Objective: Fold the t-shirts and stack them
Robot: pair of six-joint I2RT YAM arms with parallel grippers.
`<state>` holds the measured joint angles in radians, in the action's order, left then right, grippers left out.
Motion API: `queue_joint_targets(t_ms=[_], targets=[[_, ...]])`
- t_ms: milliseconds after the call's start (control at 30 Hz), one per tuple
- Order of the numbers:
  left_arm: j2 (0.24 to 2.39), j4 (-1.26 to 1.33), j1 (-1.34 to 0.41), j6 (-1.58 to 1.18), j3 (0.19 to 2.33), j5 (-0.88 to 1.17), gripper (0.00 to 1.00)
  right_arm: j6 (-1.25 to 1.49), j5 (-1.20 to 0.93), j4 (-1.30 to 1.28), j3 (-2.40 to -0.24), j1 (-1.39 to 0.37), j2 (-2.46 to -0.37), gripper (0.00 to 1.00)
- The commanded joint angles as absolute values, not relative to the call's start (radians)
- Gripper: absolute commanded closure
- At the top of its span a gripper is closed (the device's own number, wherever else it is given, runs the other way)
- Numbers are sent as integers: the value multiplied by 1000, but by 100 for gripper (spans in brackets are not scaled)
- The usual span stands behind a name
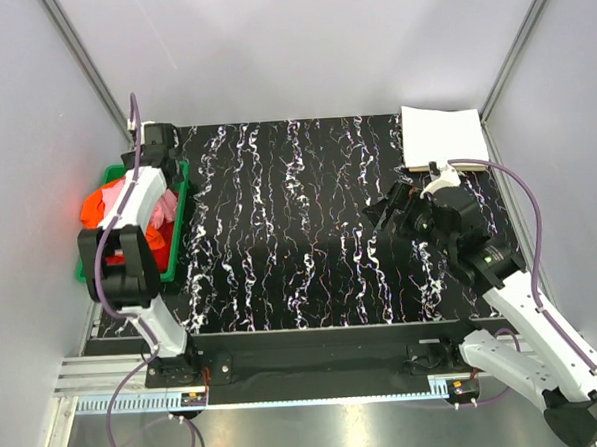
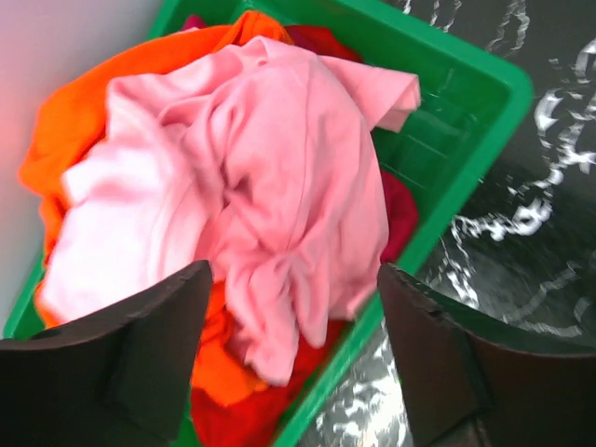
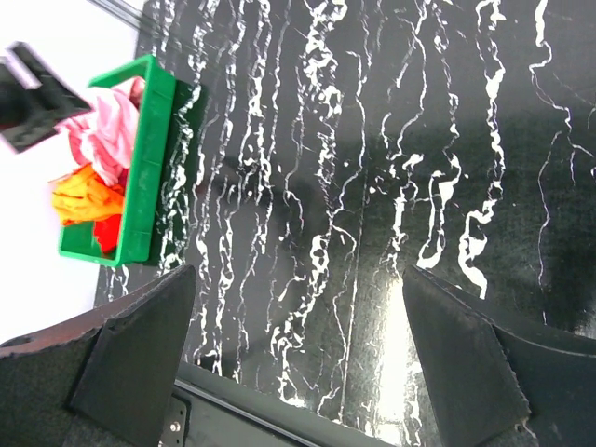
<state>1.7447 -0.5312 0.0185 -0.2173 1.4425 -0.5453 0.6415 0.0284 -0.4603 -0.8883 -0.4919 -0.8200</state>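
A light pink t-shirt (image 2: 270, 177) lies crumpled on top of a heap in the green tray (image 2: 466, 84). A bright orange shirt (image 2: 74, 121) and a dark red one (image 2: 400, 209) show beneath it. My left gripper (image 2: 293, 275) hangs just above the pink cloth, its fingers wide apart on either side of a hanging fold, clamping nothing. A white board lies flat at the table's back right corner. My right gripper (image 1: 383, 211) hovers open over the bare right part of the table, with nothing between its fingers (image 3: 149, 345).
The green tray (image 1: 183, 224) sits at the table's left edge, close against the grey side wall. The black marbled table top (image 1: 299, 233) stretches between the tray and the white board. Grey walls with slanted metal posts close off the back and both sides.
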Motion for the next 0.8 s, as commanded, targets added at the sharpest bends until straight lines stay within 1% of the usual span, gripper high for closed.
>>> queue_joint_targets(t_ms=[0,167,267,300,367,400,467,500,533,567,767], targets=[[1808,-555,32,-198,1526,-571,26,634,34,-423,-890,-494,-802,0],[1822,-569,52,-236,1529,-555,26,620,37,-425,-897,-494,-807,0],[1838,-571,64,-238,1531,-513,33,623,41,-425,-907,-494,-815,0],[1848,-575,67,-236,1534,-483,40,627,37,-425,-911,-494,-818,0],[1853,-580,69,-239,1534,-470,58,632,31,-425,-914,-494,-818,0],[1853,-586,68,-244,1531,-469,70,640,28,-425,-911,-494,-815,0],[1844,-592,69,-250,1535,-477,78,647,17,-425,-908,-494,-808,0],[1839,-601,69,-247,1540,-479,86,653,15,-423,-905,-494,-804,0],[1833,-607,69,-247,1546,-482,98,655,11,-425,-905,-494,-801,0],[1832,-617,69,-247,1560,-488,100,658,9,-425,-907,-495,-799,0],[1747,-647,57,-244,1624,-457,100,661,6,-423,-920,-494,-795,0]])
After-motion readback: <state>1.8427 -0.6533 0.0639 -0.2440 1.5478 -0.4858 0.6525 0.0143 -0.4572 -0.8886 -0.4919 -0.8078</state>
